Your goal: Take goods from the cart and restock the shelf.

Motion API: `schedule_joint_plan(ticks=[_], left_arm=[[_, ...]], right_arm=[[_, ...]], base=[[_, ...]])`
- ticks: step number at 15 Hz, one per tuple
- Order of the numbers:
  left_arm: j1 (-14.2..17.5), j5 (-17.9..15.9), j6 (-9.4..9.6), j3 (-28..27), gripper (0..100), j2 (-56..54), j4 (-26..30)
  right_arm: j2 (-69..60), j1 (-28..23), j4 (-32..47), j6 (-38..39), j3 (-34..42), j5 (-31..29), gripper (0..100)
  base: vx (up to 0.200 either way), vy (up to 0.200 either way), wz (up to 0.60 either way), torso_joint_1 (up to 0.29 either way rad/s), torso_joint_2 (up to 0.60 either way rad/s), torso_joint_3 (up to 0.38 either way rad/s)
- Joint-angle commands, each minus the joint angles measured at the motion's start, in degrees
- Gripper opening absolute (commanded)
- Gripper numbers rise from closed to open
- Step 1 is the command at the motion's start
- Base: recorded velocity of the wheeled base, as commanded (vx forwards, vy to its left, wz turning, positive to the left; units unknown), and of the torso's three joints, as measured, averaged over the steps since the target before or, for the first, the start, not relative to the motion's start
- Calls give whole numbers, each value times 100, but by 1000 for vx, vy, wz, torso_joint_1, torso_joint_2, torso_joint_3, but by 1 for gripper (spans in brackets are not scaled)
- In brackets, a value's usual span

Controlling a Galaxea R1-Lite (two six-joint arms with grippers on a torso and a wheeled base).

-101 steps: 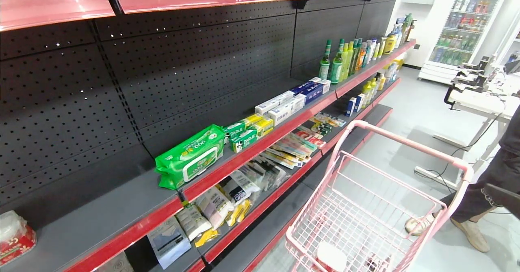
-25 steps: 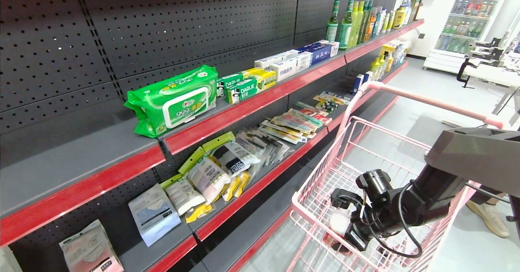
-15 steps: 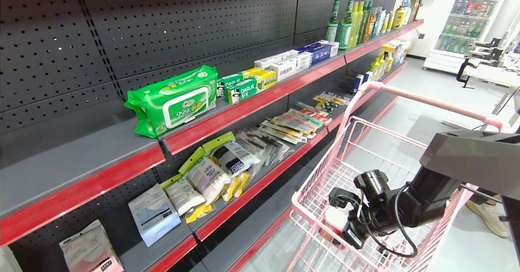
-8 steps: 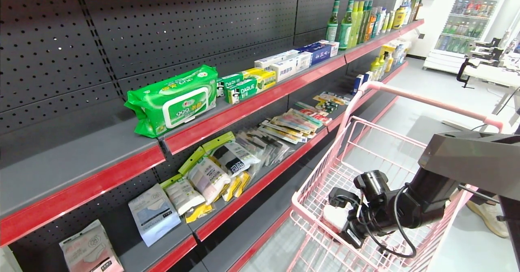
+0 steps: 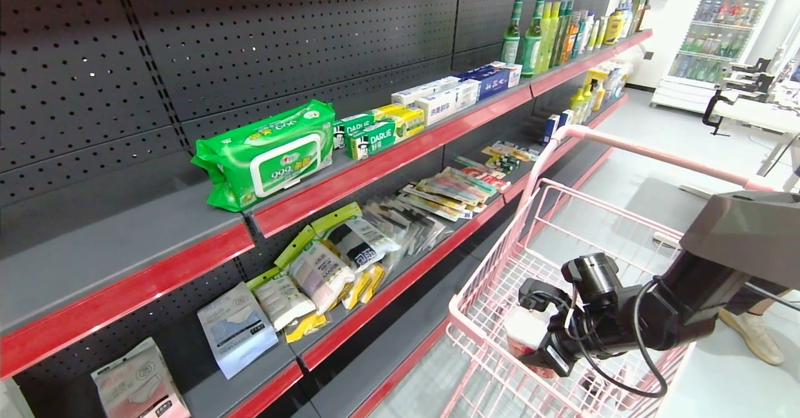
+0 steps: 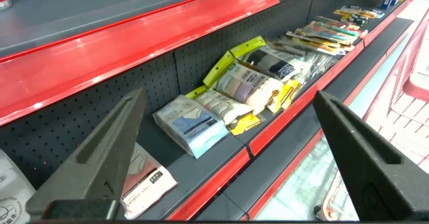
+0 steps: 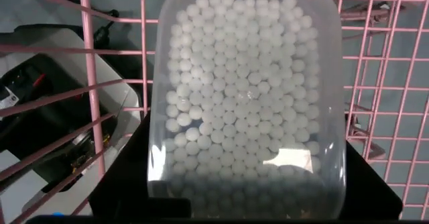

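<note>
The right gripper [image 5: 539, 346] was clamped on a clear jar of white beads [image 7: 247, 103], inside the pink cart [image 5: 625, 152]. The left gripper [image 6: 224, 160] hung with fingers spread, facing the lower shelf [image 6: 295, 108].

Free room: bare grey shelf [image 5: 112, 249], left middle of the frame, beside the green pack [image 5: 265, 155].
In the way: pink cart [image 5: 455, 327] wires, lower right, close around the jar [image 5: 524, 337].
Above the cart: its handle [image 5: 656, 155] bar.

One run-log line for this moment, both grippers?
phase: pick from cart | right gripper: shut on jar, inside cart | left gripper: open, empty, facing lower shelf
</note>
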Motion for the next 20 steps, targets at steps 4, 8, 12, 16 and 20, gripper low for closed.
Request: schedule_joint_plan(ticks=[4,8,12,16,20], left_arm=[[1,-2,0,5,100,5,0],[1,-2,0,-4,100,5,0],[-8,-2,0,-4,100,5,0],[-8,-2,0,-4,100,5,0],[-8,-11,0,-4,100,5,0]], right_arm=[[-533,-96,-1,90,122,-16,0],[-1632,-271,-1,775,614,-51,0],[-2800,-561,26,1004,948,-183,0],[-3899,-1036,43,1065,1212,-306,0],[-5007,-1414,61,1505,1405,-623,0]], base=[[0,0,0,0,0,0],[0,0,0,0,0,0],[0,0,0,0,0,0],[0,0,0,0,0,0],[0,0,0,0,0,0]])
